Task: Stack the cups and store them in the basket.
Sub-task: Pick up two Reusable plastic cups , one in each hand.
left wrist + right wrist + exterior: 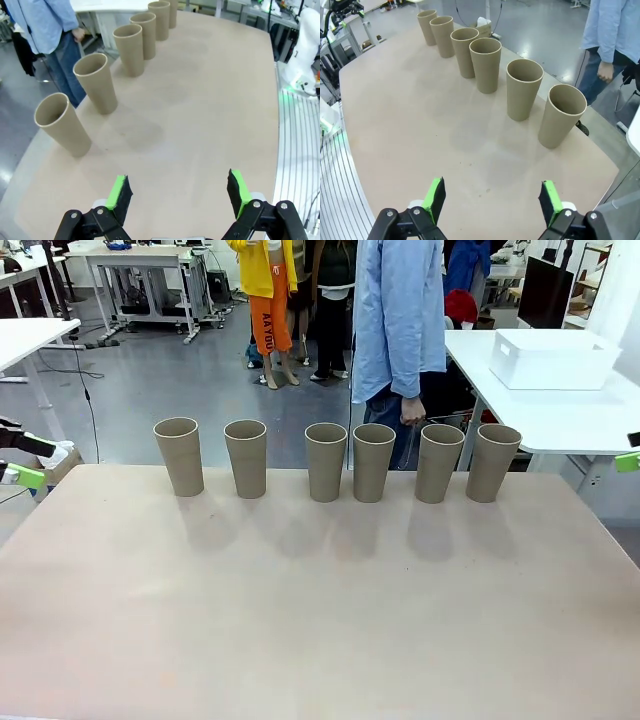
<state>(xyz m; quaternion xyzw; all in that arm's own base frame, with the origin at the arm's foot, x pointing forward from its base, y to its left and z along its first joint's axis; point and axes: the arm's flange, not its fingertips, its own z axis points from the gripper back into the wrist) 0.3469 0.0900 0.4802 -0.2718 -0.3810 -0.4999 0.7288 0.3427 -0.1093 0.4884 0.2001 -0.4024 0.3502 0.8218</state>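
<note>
Tan-brown paper forms the six cups (326,462), which stand in a single row along the far edge of the counter (320,630), each apart from its neighbour and none yet nested. Every cup is upright: long axis vertical, open mouth with rolled rim upward, narrower base on the counter. The row itself runs from the robot's left to its right. Such cups are judged to be light and thin-walled, matte enough not to slip, but easily dented or tipped by a hard or off-centre squeeze. The best hold is likely across the upper wall just beneath the rolled rim, where the paper is stiffest, or with one finger inside the mouth and one outside. The basket (553,370), white and rectangular, sits on a separate white table beyond the far right corner, well apart from the cups. The left gripper (178,189) hovers over the counter's left end, fingers spread wide and holding nothing. The right gripper (492,192) hovers over the right end, fingers likewise spread and empty. A person (400,320) stands behind the row.
</note>
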